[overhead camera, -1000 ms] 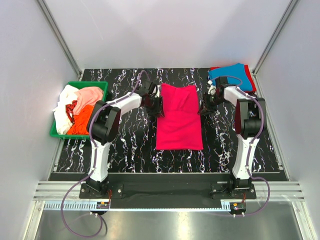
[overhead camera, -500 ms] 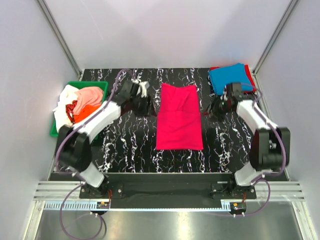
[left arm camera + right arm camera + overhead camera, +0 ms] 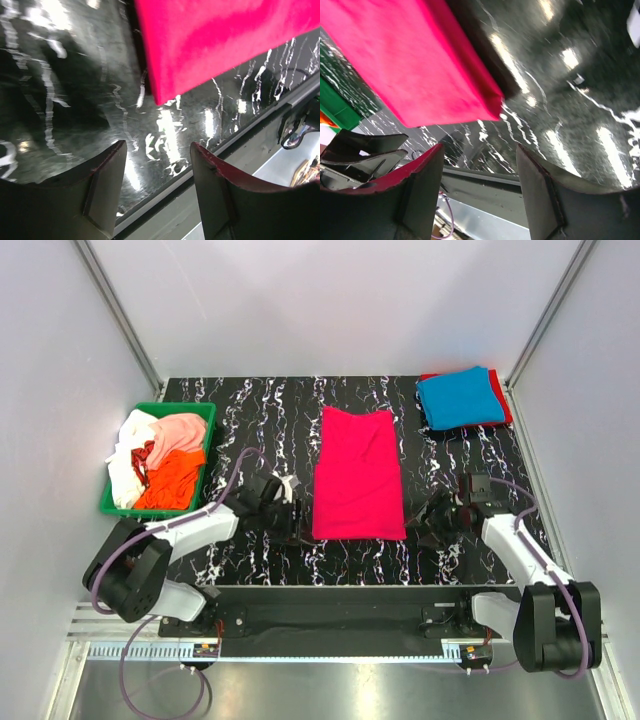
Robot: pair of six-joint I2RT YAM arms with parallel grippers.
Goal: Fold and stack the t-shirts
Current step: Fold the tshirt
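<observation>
The black marbled table (image 3: 240,430) fills the middle of my overhead view. The magenta t-shirt (image 3: 358,475) lies folded flat at its centre. At left, the green bin (image 3: 186,406) holds a heap of tees (image 3: 160,455). At upper right, the blue tee (image 3: 460,397) sits on the red tee (image 3: 506,405). My left gripper (image 3: 294,521) and right gripper (image 3: 432,520) flank the magenta shirt's lower corners, fingers spread wide, holding nothing.

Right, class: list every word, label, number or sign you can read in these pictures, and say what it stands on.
None can be read in any view.
The magenta t-shirt, the blue t-shirt and the green bin show no print.
The small fittings by the arm bases are too small to read.
</observation>
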